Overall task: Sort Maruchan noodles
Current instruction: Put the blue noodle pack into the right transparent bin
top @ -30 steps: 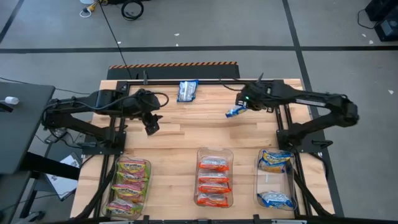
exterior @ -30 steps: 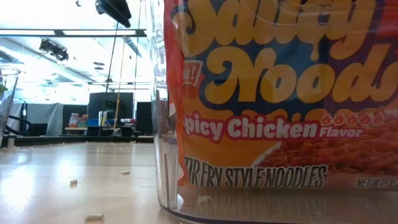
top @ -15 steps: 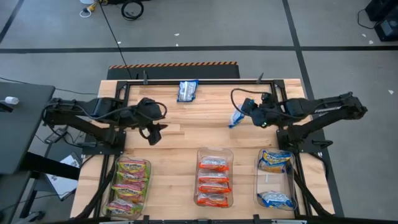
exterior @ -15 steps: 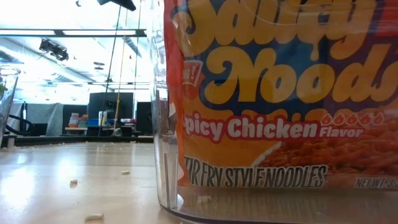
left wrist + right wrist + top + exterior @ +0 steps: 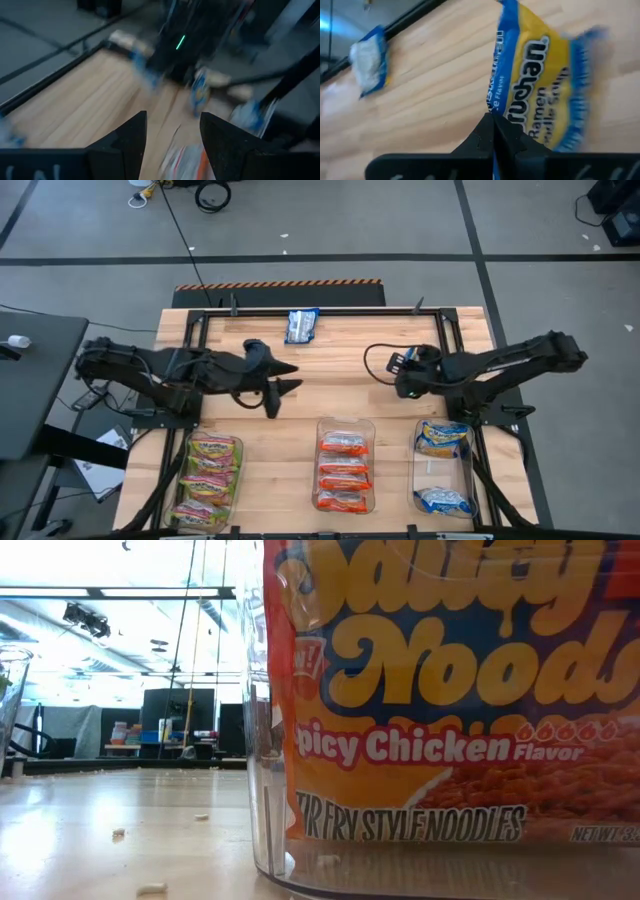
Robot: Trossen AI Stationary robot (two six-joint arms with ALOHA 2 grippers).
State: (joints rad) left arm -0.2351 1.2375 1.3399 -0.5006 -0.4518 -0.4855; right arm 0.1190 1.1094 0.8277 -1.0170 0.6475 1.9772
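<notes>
right end effector (image 5: 493, 131) swung in, clamped on blue-and-yellow packet (image 5: 540, 85) | left end effector (image 5: 171, 131) apart | spare packet (image 5: 301, 326) at far edge

- A robotics lab or workshop is hosting the scene: a wooden worktop (image 5: 330, 395) is sitting on a grey floor (image 5: 330, 220) crossed by dark tape lines.
- Cables (image 5: 210, 194) are lying loose on that floor.
- Ceiling strip lights (image 5: 110, 592) are glowing over distant equipment benches (image 5: 165, 748).
</notes>
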